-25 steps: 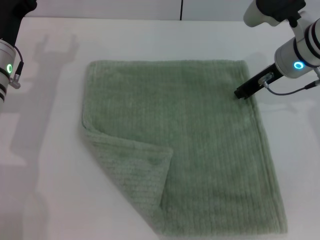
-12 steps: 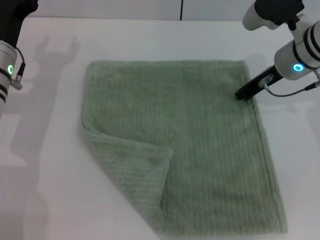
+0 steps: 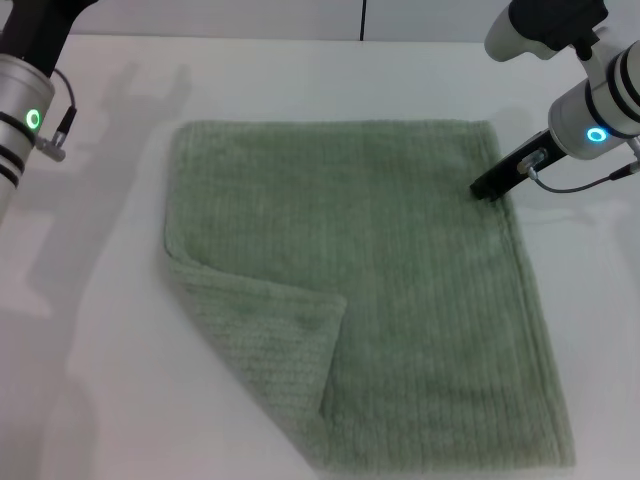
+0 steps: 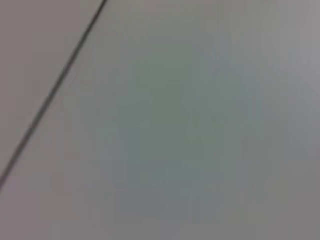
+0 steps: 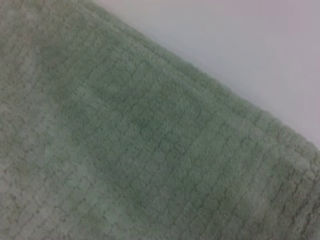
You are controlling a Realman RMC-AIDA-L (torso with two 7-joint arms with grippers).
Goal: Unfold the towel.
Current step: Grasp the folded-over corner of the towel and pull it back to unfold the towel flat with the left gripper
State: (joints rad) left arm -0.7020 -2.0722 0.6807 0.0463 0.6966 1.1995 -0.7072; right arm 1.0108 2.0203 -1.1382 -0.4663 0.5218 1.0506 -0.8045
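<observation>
— Sage-green terry, item one: the towel, count one. Fine ribbed stripes, hemmed edge, roughly square, lying flat across the middle of the white tabletop. Its corner at 8 o'clock is folded over onto the cloth as a triangular flap; the other corners lie flat.

— Arms?

— Two. The right gripper sits at 2 o'clock, its dark tip at the towel's right hem near the far corner; whether the fingers are parted or closed cannot be told. Its wrist camera shows one stretch of hemmed towel edge against tabletop. The left arm is at 10 o'clock, well apart from the towel, its gripper out of sight.
</observation>
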